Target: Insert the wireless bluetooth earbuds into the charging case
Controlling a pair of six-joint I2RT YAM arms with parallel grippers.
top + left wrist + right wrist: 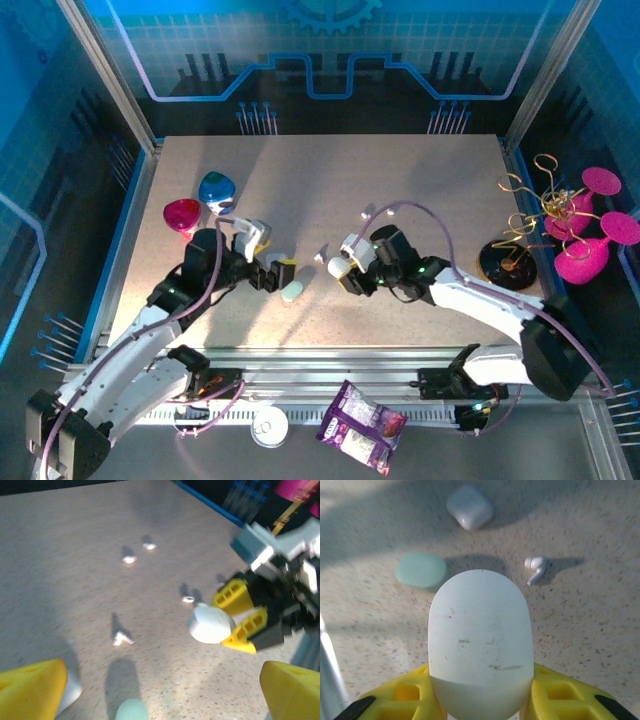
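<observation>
My right gripper [343, 271] [480, 685] is shut on a white oval charging case [480, 640] [339, 267] [211, 624], lid closed, lifted a little off the table. On the table beyond it lie a mint case [421, 570] [292, 291] [132, 711] and a small white squarish case [469, 513]. One earbud [536, 566] [320, 257] [121, 639] lies beside them. More earbuds [188, 599] [129, 559] [149, 545] are scattered farther off. My left gripper [278, 273] [162, 695] hovers open above the mint case, holding nothing.
Pink [182, 215] and blue [217, 188] egg-shaped objects sit at the back left. A black stand with gold wire and pink discs [515, 262] is at the right edge. A purple packet [360, 425] and a white disc [269, 427] lie on the front rail.
</observation>
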